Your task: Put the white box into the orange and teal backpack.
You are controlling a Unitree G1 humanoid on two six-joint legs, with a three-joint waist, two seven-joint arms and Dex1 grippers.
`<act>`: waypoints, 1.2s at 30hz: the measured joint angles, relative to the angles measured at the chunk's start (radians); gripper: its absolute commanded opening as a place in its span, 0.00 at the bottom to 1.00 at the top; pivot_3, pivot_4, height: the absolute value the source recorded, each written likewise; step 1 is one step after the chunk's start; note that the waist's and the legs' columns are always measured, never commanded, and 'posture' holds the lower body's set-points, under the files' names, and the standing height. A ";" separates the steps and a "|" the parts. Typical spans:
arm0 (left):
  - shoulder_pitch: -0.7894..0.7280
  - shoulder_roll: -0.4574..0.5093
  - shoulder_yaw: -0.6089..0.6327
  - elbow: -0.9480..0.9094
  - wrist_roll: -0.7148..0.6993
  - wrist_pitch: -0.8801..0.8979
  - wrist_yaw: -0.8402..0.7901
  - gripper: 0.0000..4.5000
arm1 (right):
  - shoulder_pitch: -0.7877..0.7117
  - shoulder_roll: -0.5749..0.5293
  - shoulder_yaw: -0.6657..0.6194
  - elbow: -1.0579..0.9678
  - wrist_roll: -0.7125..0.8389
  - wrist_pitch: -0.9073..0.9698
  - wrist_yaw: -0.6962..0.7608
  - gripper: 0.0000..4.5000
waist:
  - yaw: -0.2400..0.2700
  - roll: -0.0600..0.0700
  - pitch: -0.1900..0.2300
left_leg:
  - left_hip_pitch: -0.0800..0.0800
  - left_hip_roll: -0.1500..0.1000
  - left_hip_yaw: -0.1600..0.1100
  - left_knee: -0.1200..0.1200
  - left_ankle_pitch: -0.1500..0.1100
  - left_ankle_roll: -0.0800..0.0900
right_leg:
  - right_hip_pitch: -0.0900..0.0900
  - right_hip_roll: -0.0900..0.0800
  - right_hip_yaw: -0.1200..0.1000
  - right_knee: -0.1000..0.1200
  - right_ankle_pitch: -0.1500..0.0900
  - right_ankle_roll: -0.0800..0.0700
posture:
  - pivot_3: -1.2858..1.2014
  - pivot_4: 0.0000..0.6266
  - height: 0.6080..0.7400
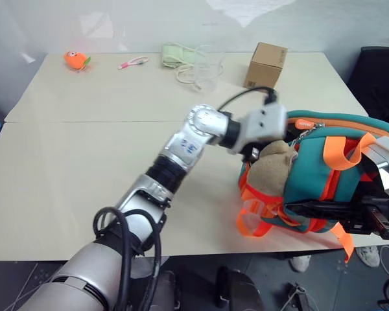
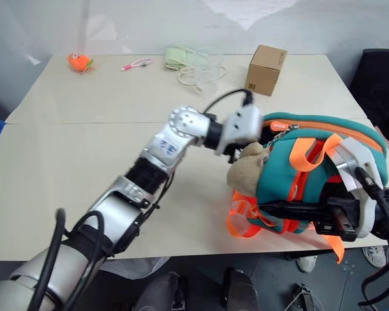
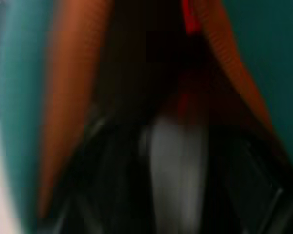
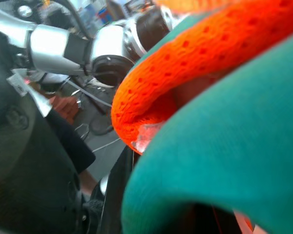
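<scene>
The right gripper (image 1: pixel 298 208) sits nearest, at the table's near right edge, its black fingers clamped tight on the lower front of the orange and teal backpack (image 1: pixel 324 165), which stands upright there. In the right wrist view an orange mesh strap (image 4: pixel 185 63) and teal fabric press right up against the lens.

The left gripper (image 3: pixel 176 161) has reached in at the backpack's top by the zipper; its fingertips are buried in the opening, so from the head views how wide they stand cannot be told. Its wrist view is blurred: dark interior between orange-lined walls, with a pale whitish shape between the dark fingers that may be the white box (image 3: pixel 178 175), though whether it is gripped or loose is unclear.

A tan plush head (image 1: pixel 272 170) hangs on the backpack's front, with orange strap loops (image 1: pixel 254 217) spilling onto the table (image 1: pixel 84 168) and over its near edge.

Further out the tabletop is open. Along the far edge lie a brown cardboard box (image 1: pixel 266 65), a clear cup (image 1: pixel 207 68) with a pale green cloth (image 1: pixel 178 55), a pink item (image 1: pixel 133 62) and an orange toy (image 1: pixel 76 60).
</scene>
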 measured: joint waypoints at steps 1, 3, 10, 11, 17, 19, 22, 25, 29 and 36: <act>0.026 0.062 0.048 -0.058 -0.056 0.075 -0.038 0.79 | 0.014 0.008 -0.007 0.002 0.002 0.002 -0.010 0.00 | -0.005 0.000 0.000 | 0.001 0.001 0.000 0.000 0.001 -0.002 | 0.000 0.000 0.000 0.002 -0.001 -0.002 | 0.52 0.24 1.00; 0.061 0.149 0.118 -0.134 -0.140 0.191 -0.089 0.79 | 0.031 0.018 -0.019 0.003 0.005 0.002 -0.025 0.00 | -0.007 0.001 0.000 | 0.002 0.001 -0.002 0.000 0.002 -0.004 | 0.000 0.001 0.000 0.005 -0.002 -0.003 | 0.52 0.24 1.00; 0.148 0.296 0.200 -0.484 -0.389 0.563 -0.162 0.79 | 0.046 0.028 -0.038 -0.007 0.017 -0.001 -0.063 0.00 | 0.021 0.002 0.001 | 0.001 -0.004 -0.010 0.004 0.002 -0.002 | 0.006 0.000 0.004 0.005 -0.001 -0.002 | 0.52 0.24 1.00; 0.163 0.277 0.170 -0.527 -0.372 0.555 -0.127 0.79 | 0.046 0.032 -0.038 -0.016 0.018 -0.003 -0.070 0.00 | 0.027 0.002 0.001 | 0.001 -0.005 -0.010 0.004 0.002 -0.001 | 0.007 0.000 0.005 0.002 0.000 -0.001 | 0.52 0.24 1.00; 0.192 0.136 0.041 -0.551 -0.303 0.534 0.029 0.79 | 0.035 0.034 -0.038 -0.041 0.064 -0.006 -0.112 0.00 | 0.033 0.002 0.001 | 0.000 -0.007 -0.009 0.004 0.003 0.002 | 0.006 -0.004 0.007 0.000 0.002 0.002 | 0.52 0.24 1.00; 0.190 0.115 0.001 -0.540 -0.251 0.483 0.057 0.79 | 0.045 0.035 -0.038 -0.043 0.069 -0.012 -0.119 0.00 | 0.031 0.002 0.001 | 0.000 -0.006 -0.008 0.003 0.003 0.001 | 0.006 -0.002 0.007 0.000 0.002 0.001 | 0.52 0.24 1.00; 0.190 0.063 -0.031 -0.494 -0.198 0.427 0.111 0.70 | 0.064 0.040 -0.040 -0.063 0.089 -0.019 -0.131 0.00 | 0.034 0.002 0.001 | 0.000 -0.005 -0.008 0.003 0.003 0.000 | 0.005 0.000 0.007 0.001 0.002 0.001 | 0.52 0.24 1.00; 0.190 0.044 -0.030 -0.475 -0.196 0.409 0.125 0.53 | 0.090 0.057 -0.058 -0.075 0.099 -0.020 -0.142 0.00 | 0.034 0.002 0.001 | 0.000 -0.006 -0.008 0.003 0.003 0.001 | 0.005 -0.001 0.007 0.001 0.002 0.001 | 0.52 0.24 1.00; 0.190 0.059 -0.013 -0.469 -0.197 0.407 0.121 0.28 | 0.117 0.058 -0.078 -0.077 0.099 -0.021 -0.143 0.00 | 0.033 0.002 0.001 | 0.000 -0.005 -0.007 0.003 0.003 0.001 | 0.005 -0.001 0.007 0.001 0.002 0.001 | 0.52 0.24 1.00; 0.128 0.202 0.063 -0.365 -0.244 0.403 0.024 0.03 | 0.205 0.084 -0.138 -0.066 0.060 -0.042 -0.125 0.00 | 0.031 0.002 0.001 | 0.000 -0.005 -0.007 0.003 0.003 0.001 | 0.004 0.001 0.007 0.002 0.002 0.001 | 0.52 0.24 1.00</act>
